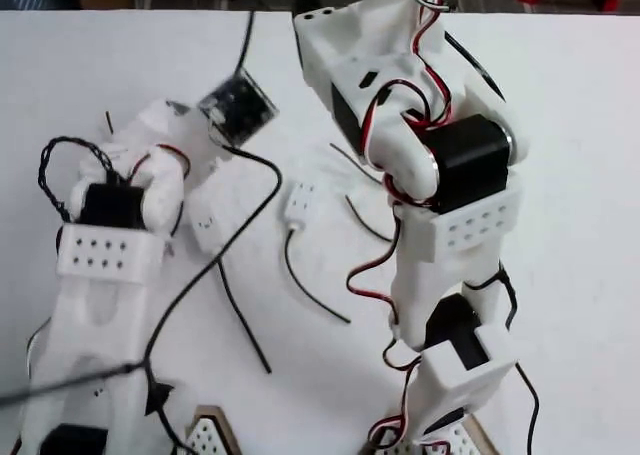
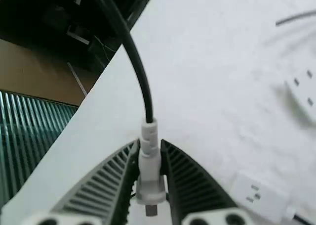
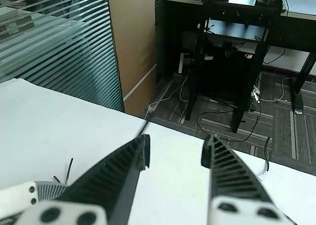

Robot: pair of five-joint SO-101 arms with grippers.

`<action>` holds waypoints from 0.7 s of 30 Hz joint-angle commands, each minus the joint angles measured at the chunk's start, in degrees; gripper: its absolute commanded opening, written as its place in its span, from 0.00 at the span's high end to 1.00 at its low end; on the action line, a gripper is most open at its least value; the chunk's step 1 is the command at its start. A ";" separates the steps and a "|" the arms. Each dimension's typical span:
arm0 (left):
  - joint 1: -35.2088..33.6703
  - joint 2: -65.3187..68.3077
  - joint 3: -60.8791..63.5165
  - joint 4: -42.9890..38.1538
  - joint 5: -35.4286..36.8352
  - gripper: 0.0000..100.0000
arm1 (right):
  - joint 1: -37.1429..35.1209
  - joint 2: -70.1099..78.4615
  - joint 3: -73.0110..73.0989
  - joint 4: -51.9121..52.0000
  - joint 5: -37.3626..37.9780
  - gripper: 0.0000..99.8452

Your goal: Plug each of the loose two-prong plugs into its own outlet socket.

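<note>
My left gripper (image 2: 149, 147) is shut on a white two-prong plug (image 2: 149, 173), whose black cable (image 2: 134, 59) runs off toward the table's far edge. A white outlet socket (image 2: 253, 193) lies close beside that gripper and a second one (image 2: 301, 89) lies farther off. In the high view two white outlet blocks (image 1: 300, 200) (image 1: 205, 220) lie mid-table next to the left arm (image 1: 150, 170). My right gripper (image 3: 175, 153) is open with nothing in it, raised over the table's far edge and facing the room.
The right arm (image 1: 440, 165) stands tall over the right half of the white table (image 1: 580, 125). Loose black cables (image 1: 240, 315) (image 1: 310, 285) trail toward the front. Beyond the far edge are blinds (image 3: 49, 32) and a dark desk (image 3: 232, 47).
</note>
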 commanded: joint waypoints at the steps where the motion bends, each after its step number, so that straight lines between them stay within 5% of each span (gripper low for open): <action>1: 1.36 -8.48 -3.08 -1.41 18.37 0.98 | 0.40 -2.15 -0.53 0.31 0.18 0.82; 13: -13.67 -14.64 -2.73 0.35 92.22 0.97 | 0.40 -1.80 -0.35 0.31 0.18 0.82; 15: -15.16 -15.08 -0.97 -0.09 99.34 0.97 | 0.40 -1.63 -0.35 0.31 0.18 0.82; 21: -13.05 -15.08 3.25 -4.22 106.11 0.98 | 0.04 -1.45 -0.09 0.31 -0.09 0.82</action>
